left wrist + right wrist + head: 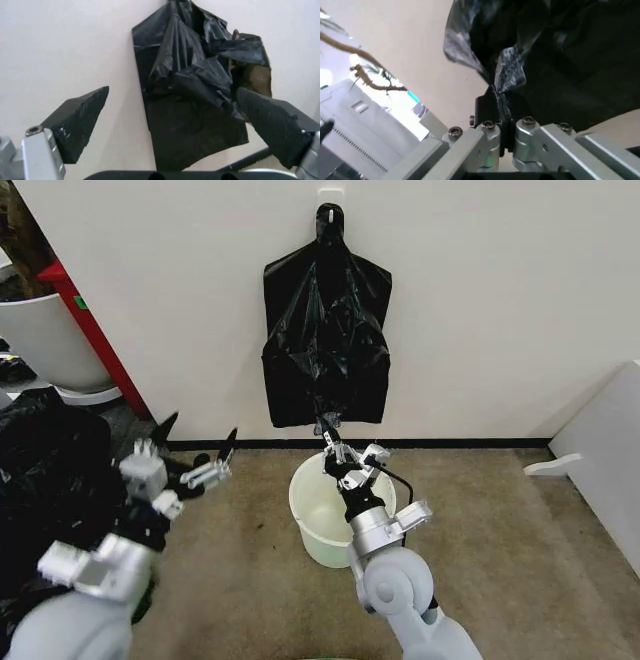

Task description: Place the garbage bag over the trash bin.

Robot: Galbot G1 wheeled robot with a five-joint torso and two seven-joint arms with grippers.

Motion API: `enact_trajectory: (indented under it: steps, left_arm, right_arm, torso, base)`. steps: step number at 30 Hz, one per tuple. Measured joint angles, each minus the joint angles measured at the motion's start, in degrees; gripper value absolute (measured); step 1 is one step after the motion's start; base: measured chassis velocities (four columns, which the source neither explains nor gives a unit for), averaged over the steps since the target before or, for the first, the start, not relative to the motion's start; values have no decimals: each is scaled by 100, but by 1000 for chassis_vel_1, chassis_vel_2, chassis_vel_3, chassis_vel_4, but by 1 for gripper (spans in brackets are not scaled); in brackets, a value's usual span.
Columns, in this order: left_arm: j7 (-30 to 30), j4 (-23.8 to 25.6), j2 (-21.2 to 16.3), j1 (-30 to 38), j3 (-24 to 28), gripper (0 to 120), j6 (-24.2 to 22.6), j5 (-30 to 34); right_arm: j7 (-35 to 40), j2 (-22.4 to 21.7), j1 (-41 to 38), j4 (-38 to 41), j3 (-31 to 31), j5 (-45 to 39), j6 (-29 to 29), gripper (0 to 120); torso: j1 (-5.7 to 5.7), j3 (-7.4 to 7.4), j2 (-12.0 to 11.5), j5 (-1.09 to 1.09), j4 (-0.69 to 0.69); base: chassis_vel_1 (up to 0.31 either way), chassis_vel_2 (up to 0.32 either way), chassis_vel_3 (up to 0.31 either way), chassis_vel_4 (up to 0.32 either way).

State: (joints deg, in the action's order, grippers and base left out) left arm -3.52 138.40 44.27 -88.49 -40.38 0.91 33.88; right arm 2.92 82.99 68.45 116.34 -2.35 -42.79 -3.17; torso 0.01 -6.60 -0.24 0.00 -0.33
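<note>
Your right gripper (331,436) is reaching up over the trash bin (312,505) and has pinched the bottom edge of the garbage bag (325,345); in the right wrist view its fingers are closed tight on a twisted fold of the black plastic (507,75). The bag hangs flat against the white wall from a hook (330,213) at its top, directly above the cream-white bin, which stands on the carpet floor at the wall's foot.

Your left gripper (195,450) hovers to the left of the bin, fingers spread wide and holding nothing; its wrist camera looks up at the hanging bag (195,93), well apart from it.

I judge you are at the fetching step: the bag is gripped but not yet off the hook, and nothing covers the bin. The next move calls for bringing the left gripper to the bag while it still hangs on the hook, so the mouth can be opened over the rim. A single pinch at one fold may slip.
</note>
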Motion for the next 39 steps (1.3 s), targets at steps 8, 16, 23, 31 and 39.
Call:
enact_trajectory:
  steps: [8, 16, 23, 31, 39]
  left_arm:
    - [11, -38, -997, 920, 91, 100, -626, 459]
    - [300, -610, -1727, 2170, 451, 100, -1102, 716]
    - [471, -1270, -1821, 3907, 1836, 100, -1276, 797]
    - [810, -2096, -1525, 6032, 3853, 100, -1426, 843]
    - [1005, -2458, -1005, 7124, 4758, 100, -1699, 688]
  right_arm:
    - [-24, -30, -224, -207, 324, 31, -10, 0]
    - [-60, -72, -366, -265, 411, 44, -38, 0]
    - [-86, -107, -414, -268, 383, 56, -58, 0]
    - [-115, -127, -474, -328, 317, 79, -90, 0]
    - [-121, -137, -522, -350, 214, 80, -97, 0]
  torso:
    - [0, 0, 0, 0, 1]
    - [0, 0, 0, 0, 1]
    - [0, 0, 0, 0, 0]
    - [0, 0, 0, 1, -1]
    - [0, 0, 0, 1, 0]
  base:
    - [0, 0, 0, 0]
    - [0, 0, 0, 0]
    - [0, 0, 0, 0]
    - [0, 0, 0, 0]
    - [0, 0, 0, 0]
